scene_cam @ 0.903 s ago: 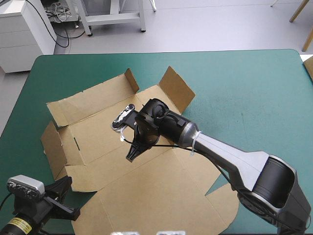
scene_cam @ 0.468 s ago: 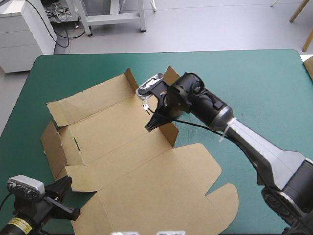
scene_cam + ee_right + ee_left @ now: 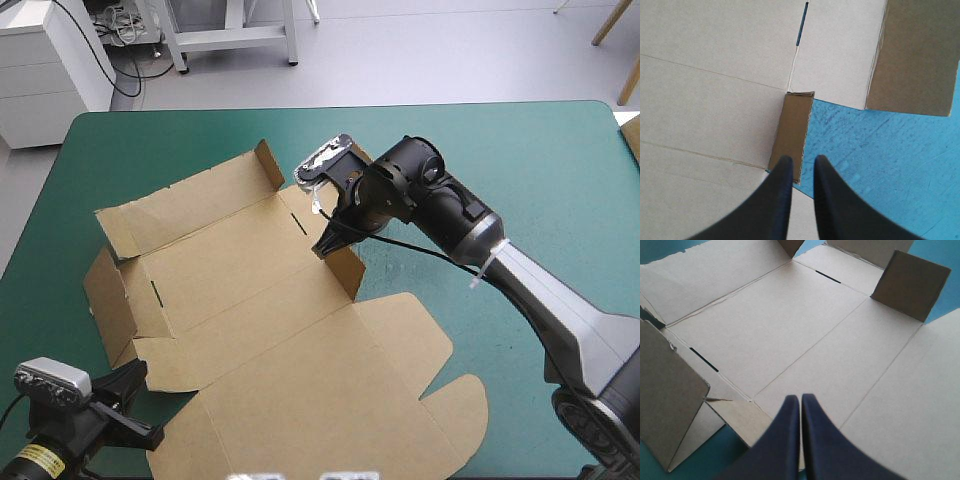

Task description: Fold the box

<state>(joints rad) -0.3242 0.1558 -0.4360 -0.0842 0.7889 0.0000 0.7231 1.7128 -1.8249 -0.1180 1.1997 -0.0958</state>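
While the left gripper (image 3: 800, 401) sits closed and empty, the right gripper (image 3: 800, 162), opening, is at the box's upright right flap (image 3: 347, 270).

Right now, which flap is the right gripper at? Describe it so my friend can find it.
Start at the brown box spread out on the teal-green table. On its right-hand side, the right gripper is at a small flap. It is the narrow upright strip, far slimmer than the wide flap beside it.
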